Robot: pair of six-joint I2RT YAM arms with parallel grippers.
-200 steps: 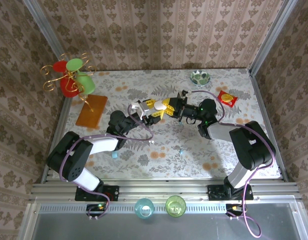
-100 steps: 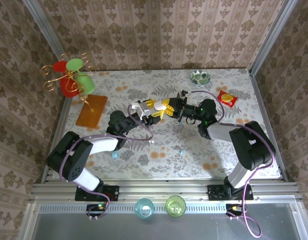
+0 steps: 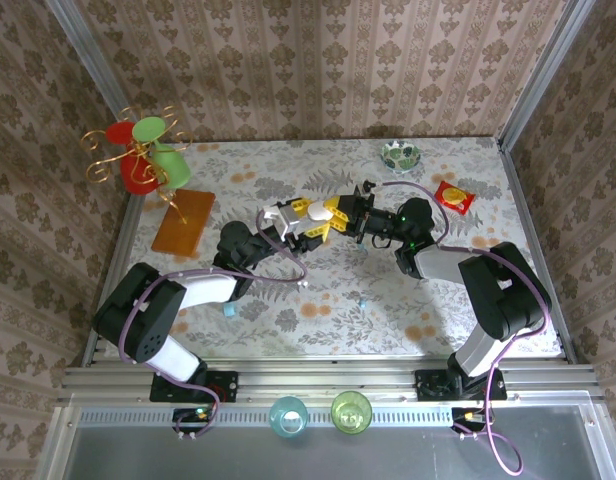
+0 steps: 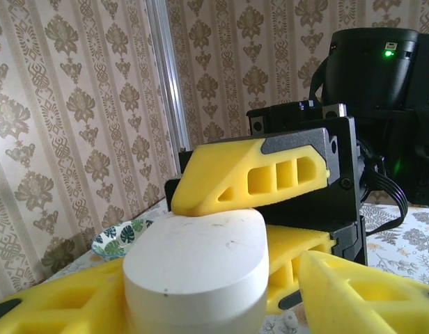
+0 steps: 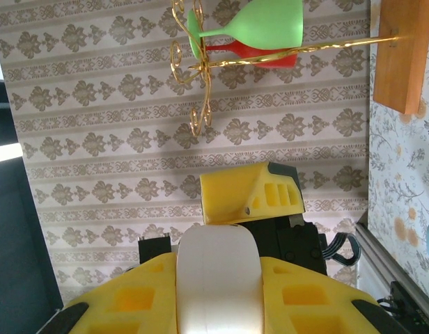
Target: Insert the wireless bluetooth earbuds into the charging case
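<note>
The white oval pebble-shaped charging case with a seam hangs above the table's middle between both grippers. My right gripper [image 3: 334, 213] is shut on it, its yellow fingers [image 5: 131, 299] pressed against both sides. My left gripper [image 3: 308, 224] stands open around the same object [image 4: 200, 271], with a gap at its right finger [image 4: 354, 292]. A small light-blue thing lies on the table beside the left arm. Tiny pale earbuds lie loose on the table: one [image 3: 364, 300] near the middle front, another [image 3: 301, 285] under the left arm's cable.
A gold wire rack with red and green glasses [image 3: 143, 155] stands on a wooden base [image 3: 183, 220] at the back left. A patterned bowl [image 3: 400, 155] and a red packet [image 3: 454, 198] are at the back right. Two cups [image 3: 288, 414] sit on the front rail.
My left gripper's jaws have spread wider around the white object. The right gripper keeps the same grip, and neither arm has shifted.
</note>
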